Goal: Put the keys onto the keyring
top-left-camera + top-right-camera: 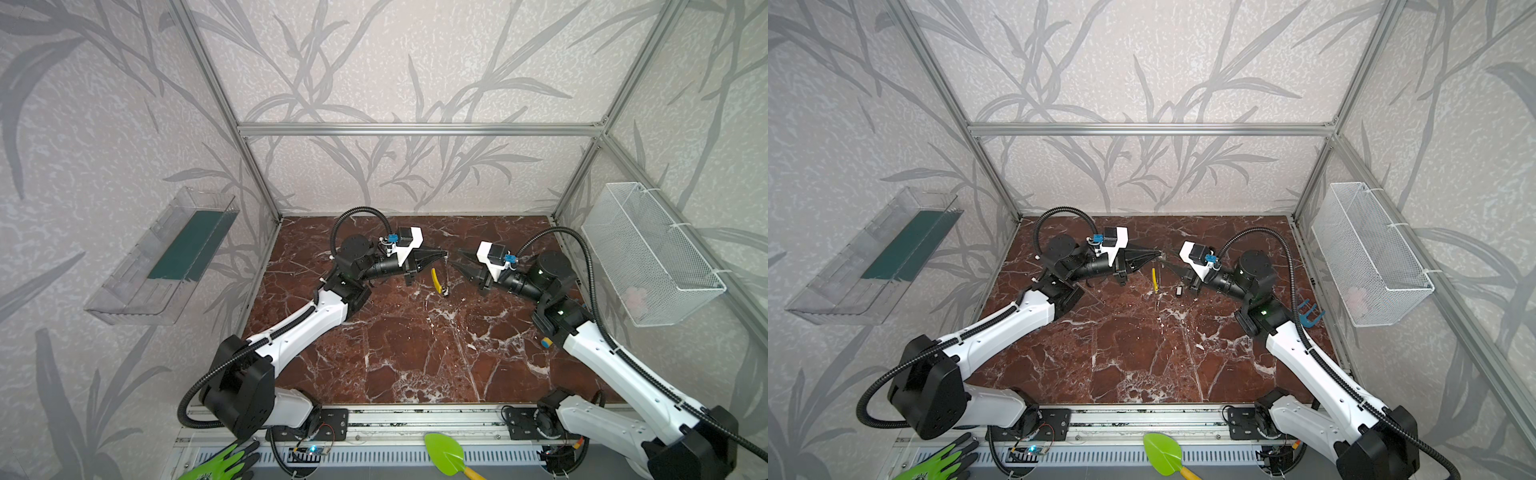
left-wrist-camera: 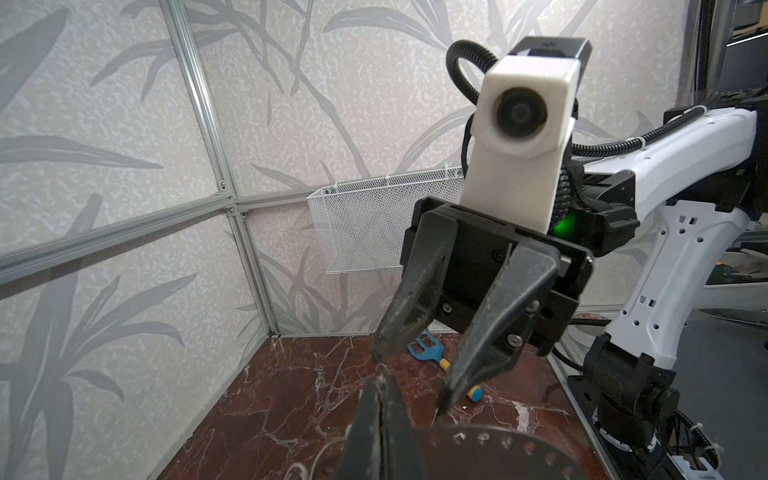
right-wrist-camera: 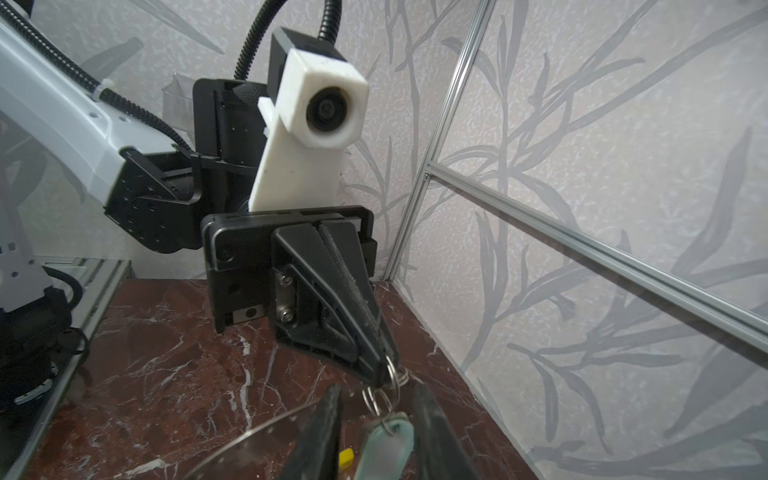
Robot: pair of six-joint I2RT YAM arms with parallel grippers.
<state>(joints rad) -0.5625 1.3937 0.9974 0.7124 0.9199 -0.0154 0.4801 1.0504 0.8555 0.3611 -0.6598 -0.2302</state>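
1. Nearest, at the front edge below the arm bases, lie a bright green trowel [image 1: 444, 452] and a green-and-black glove [image 1: 226, 462], both off the marble.
2. Both arms reach over the red-brown marble tabletop [image 1: 395, 357] toward its far middle, their tips almost meeting there.
3. The left hand [image 3: 384, 371] has its fingers pressed together, pinching the small split rings at the top of the keys [image 3: 387, 434]. The pale teal tag hangs just under the tips, above the tabletop.
4. The right hand [image 2: 409, 382] is spread, with nothing gripped. In the right wrist view its fingers stand on either side of the hanging tag; whether they touch it cannot be told.
5. The keyring [image 2: 494, 438] shows its perforated rim just below the left hand in the left wrist view. In both top views it is edge-on between the two hands, with its yellow sleeve [image 1: 436, 283] on the left arm's side. It hangs from the split rings, above the tabletop.
6. A blue toy fork [image 2: 424, 349] with a yellow-and-blue handle lies near the right arm, well apart from the hands.
7. A white mesh basket [image 1: 652, 253] hangs on the right wall and a clear tray [image 1: 166, 257] on the left wall.
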